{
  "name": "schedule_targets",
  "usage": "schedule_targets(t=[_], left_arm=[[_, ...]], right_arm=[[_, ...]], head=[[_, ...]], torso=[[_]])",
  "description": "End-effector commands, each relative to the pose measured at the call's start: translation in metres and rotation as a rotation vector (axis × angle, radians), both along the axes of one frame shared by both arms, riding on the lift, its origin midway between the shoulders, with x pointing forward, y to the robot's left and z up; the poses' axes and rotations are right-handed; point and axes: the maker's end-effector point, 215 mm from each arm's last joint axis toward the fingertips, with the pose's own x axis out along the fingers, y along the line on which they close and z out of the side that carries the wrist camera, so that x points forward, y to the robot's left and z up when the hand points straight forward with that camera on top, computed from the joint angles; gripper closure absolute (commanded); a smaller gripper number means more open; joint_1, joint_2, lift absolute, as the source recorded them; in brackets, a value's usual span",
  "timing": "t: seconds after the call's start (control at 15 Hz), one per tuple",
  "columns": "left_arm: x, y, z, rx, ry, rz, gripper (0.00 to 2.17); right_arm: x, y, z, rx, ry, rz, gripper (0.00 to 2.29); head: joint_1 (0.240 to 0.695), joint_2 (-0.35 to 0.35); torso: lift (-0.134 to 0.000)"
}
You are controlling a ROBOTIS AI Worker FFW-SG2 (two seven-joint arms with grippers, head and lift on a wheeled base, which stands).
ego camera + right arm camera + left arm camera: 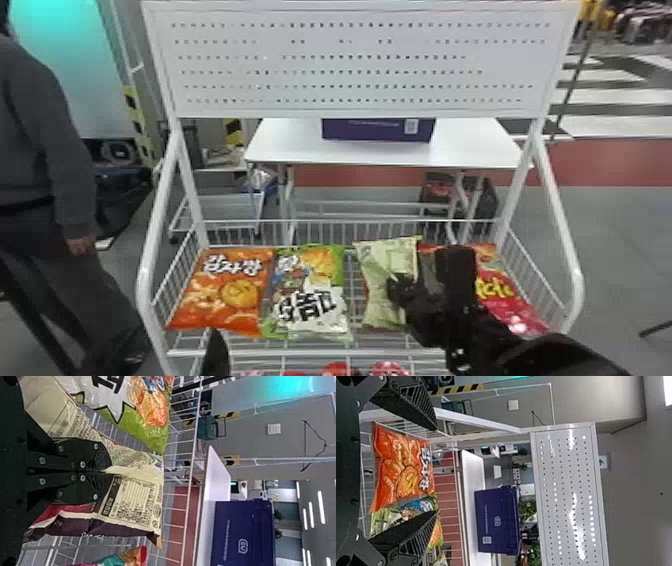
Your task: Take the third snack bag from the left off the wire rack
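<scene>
The right gripper (106, 469) is seen pressed shut on a crumpled fold of the pale green snack bag (134, 498), third from the left, which lies in the wire rack (356, 292). Just beside the gripper, on its left, a green-and-white bag (307, 295) is laid; on its right a red bag (502, 300) is partly covered by the arm. Farther left an orange bag (227, 290) is set. The left gripper (435, 470) is held spread at the rack's front, facing the orange bag.
</scene>
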Motion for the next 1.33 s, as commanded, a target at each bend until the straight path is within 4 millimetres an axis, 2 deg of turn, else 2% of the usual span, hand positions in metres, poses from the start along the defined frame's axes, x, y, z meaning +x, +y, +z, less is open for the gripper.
schedule_targets(t=[0.0, 0.07, 0.13, 0.27, 0.47, 0.67, 0.87, 1.07, 1.27], left_arm=[[0.000, 0.000, -0.001, 0.000, 0.002, 0.000, 0.14], [0.000, 0.000, -0.001, 0.001, 0.002, -0.001, 0.14], [-0.001, 0.000, 0.000, 0.001, 0.001, 0.000, 0.14], [-0.001, 0.000, 0.001, 0.001, 0.000, 0.001, 0.14], [-0.001, 0.001, 0.002, 0.008, -0.005, 0.006, 0.14], [0.000, 0.002, 0.003, 0.008, -0.007, 0.009, 0.14], [0.001, 0.002, 0.000, 0.008, -0.005, 0.009, 0.14], [0.003, 0.001, -0.001, 0.007, -0.004, 0.009, 0.14], [0.005, 0.007, 0.001, 0.007, -0.010, 0.022, 0.14]], right_arm=[[0.000, 0.000, 0.025, 0.030, -0.060, 0.002, 2.24], [-0.003, -0.007, 0.032, 0.032, -0.072, -0.005, 2.24], [-0.008, -0.006, 0.044, 0.043, -0.094, -0.003, 2.24], [-0.022, -0.018, 0.070, 0.040, -0.139, -0.010, 2.24], [-0.060, -0.058, 0.091, 0.035, -0.202, -0.059, 2.24], [-0.096, -0.117, 0.112, 0.061, -0.274, -0.126, 2.24], [-0.133, -0.155, 0.133, 0.103, -0.353, -0.157, 2.24], [-0.162, -0.169, 0.144, 0.118, -0.390, -0.156, 2.24], [-0.182, -0.163, 0.141, 0.138, -0.393, -0.148, 2.24]], head=[[0.499, 0.000], [0.499, 0.000], [0.499, 0.000], [0.499, 0.000], [0.499, 0.000], [0.499, 0.000], [0.499, 0.000], [0.499, 0.000], [0.499, 0.000]], torso=[[0.000], [0.000], [0.000], [0.000], [0.000], [0.000], [0.000], [0.000], [0.000]])
